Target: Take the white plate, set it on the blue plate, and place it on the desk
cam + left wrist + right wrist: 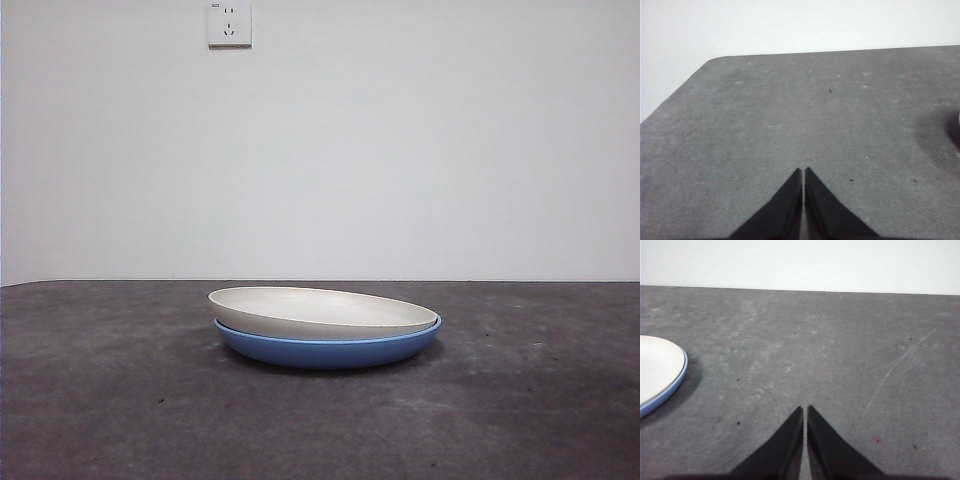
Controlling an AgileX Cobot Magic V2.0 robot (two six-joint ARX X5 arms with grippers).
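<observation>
The white plate (320, 310) rests inside the blue plate (330, 350), slightly tilted, in the middle of the desk (110, 400). In the right wrist view the stacked white plate (657, 367) and the blue plate's rim (671, 387) show at the edge, apart from my right gripper (805, 410), which is shut and holds nothing. My left gripper (803, 171) is shut too, over bare desk (765, 125), with only the plates' shadow at the frame's edge. Neither arm shows in the front view.
A white wall with a power socket (229, 23) stands behind the desk. The desk's rounded corner and edge (700, 70) show in the left wrist view.
</observation>
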